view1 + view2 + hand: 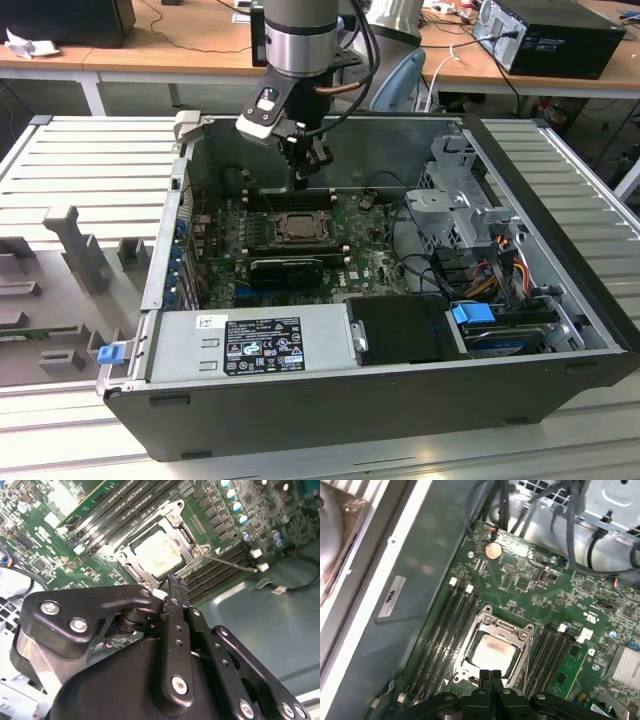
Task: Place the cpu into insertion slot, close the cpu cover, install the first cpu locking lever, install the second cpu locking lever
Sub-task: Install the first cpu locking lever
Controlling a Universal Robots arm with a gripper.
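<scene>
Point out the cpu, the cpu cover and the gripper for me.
cpu [492,653]: first wrist view, middle of its pale face.
cpu cover [505,626]: first wrist view, frame bar farthest from gripper.
gripper [490,674]: first wrist view, between its fingertips.

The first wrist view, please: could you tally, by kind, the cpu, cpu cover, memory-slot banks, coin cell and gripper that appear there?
cpu: 1
cpu cover: 1
memory-slot banks: 2
coin cell: 1
gripper: 1
Total: 6
</scene>
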